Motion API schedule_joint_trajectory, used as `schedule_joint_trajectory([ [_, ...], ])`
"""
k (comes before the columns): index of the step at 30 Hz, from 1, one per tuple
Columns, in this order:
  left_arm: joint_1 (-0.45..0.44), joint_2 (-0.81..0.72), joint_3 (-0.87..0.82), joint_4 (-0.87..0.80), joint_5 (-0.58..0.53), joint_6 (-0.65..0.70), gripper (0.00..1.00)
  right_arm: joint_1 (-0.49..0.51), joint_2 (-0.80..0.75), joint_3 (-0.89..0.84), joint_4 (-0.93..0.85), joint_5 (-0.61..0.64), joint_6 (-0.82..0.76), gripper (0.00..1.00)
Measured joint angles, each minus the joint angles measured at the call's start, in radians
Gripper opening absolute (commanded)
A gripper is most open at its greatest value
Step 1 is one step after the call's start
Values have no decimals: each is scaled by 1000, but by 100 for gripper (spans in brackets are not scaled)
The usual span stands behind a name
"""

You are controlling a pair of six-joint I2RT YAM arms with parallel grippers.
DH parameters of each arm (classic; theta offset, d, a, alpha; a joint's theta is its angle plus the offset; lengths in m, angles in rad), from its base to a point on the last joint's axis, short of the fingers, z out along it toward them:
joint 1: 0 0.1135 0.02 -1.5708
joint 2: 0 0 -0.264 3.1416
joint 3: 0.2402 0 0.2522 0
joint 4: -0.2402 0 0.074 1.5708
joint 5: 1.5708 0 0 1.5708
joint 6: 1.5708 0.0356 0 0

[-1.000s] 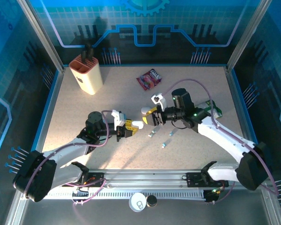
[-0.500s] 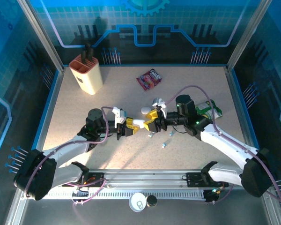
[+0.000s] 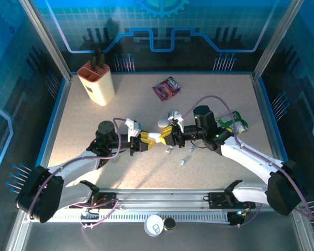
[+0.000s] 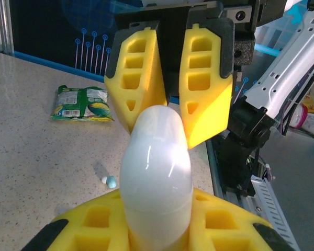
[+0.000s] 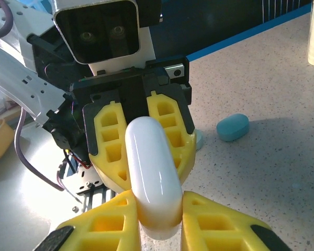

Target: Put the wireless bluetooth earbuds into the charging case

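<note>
Two sets of fingers meet over the middle of the table (image 3: 220, 94), both on one white case (image 3: 156, 136).

Left: the left fingers (image 3: 144, 138) are closed on the case's left end, one finger on each side. In the left wrist view a seam line shows on the case just beyond them.

Centre: the case is shut and held clear of the table. Its long axis runs straight from one wrist to the other, so each arm grips an end and neither is nearer.

Right: the right fingers (image 3: 167, 132) clamp the opposite end in the same way. Below and right of the case, a few small buds (image 3: 183, 161) lie loose on the table, apart from one another. None is in the case, and they lie closer to the right arm.

Judgement: the case must first be opened at that seam. The right arm is then better placed to let go and reach down for a bud, while the left keeps the case.
</note>
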Motion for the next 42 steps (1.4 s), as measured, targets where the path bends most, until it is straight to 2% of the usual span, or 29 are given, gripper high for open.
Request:
schedule_joint_trajectory([
  [2, -2, 0, 0, 15, -10, 3, 58, 1, 0, -1, 6, 0, 1, 17],
  [7, -2, -13, -14, 51, -87, 11, 90, -7, 0, -29, 54, 21, 30, 17],
  [9, -2, -37, -31, 56, -126, 22, 99, -23, 0, -50, 74, 34, 53, 17],
  [15, -2, -138, -67, 11, -285, 40, 99, -127, 30, -124, 167, 121, 198, 21],
  [22, -2, -201, -67, -127, -477, 66, 99, -253, 170, -166, 206, 246, 395, 22],
  [32, -2, -179, -26, -323, -670, 81, 99, -314, 395, -179, 211, 310, 544, 25],
  [37, -2, -171, -12, -383, -746, 76, 99, -316, 407, -183, 224, 315, 590, 43],
  [42, -2, -144, 49, -480, -853, 8, 99, -317, 345, -182, 143, 359, 575, 60],
])
